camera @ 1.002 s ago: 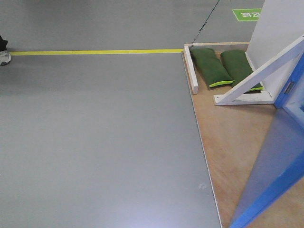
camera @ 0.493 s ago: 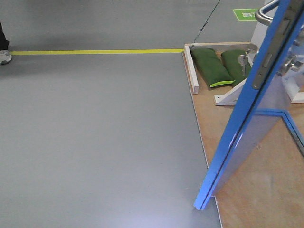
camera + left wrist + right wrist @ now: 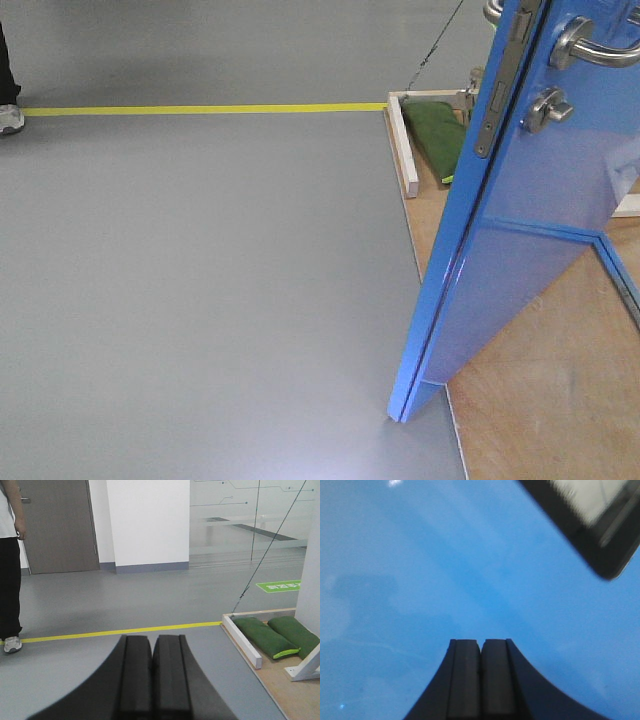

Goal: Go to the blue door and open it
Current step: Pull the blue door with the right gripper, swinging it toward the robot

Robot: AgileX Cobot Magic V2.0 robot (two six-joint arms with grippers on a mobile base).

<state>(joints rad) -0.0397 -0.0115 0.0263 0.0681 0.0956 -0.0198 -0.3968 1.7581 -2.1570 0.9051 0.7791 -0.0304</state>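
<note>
The left gripper, pads pressed together, idles over the grey floor. At frame right the glossy bright-blue door with its silver lever handle stands ajar. The right gripper, pads also together, faces the door's panel, probably to push it.

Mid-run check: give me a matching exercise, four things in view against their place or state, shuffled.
1 blue door
2 left gripper
3 right gripper
4 green bags

A lying on the wooden platform
B shut, facing a blue surface
C ajar, lower corner over grey floor
D shut, facing the yellow floor line

Pairs: 1-C, 2-D, 3-B, 4-A
</note>
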